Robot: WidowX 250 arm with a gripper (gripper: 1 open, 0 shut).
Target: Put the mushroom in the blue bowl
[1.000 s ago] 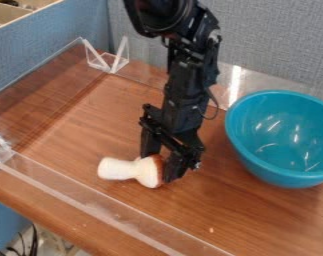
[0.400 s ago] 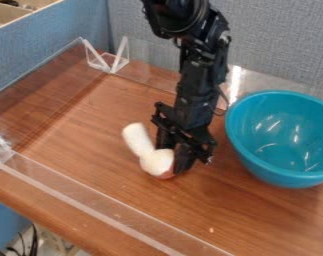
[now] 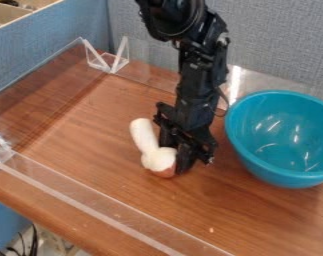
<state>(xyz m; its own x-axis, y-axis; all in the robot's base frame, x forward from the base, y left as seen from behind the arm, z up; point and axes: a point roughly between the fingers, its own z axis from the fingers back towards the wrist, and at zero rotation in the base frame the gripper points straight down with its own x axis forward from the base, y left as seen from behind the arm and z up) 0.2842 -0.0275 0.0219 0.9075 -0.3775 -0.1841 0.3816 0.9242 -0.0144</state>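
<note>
mushroom lies on its side on the table, cream stem pointing up and left toward the far edge, reddish cap low at the near end, right against the down-pointing tool. the tool's jaws stand at the cap end, narrowed about it, though a firm pinch cannot be told from this view. blue bowl (empty, it seems) sits just to the right of the tool, so the carry looks short and rightward.
</note>
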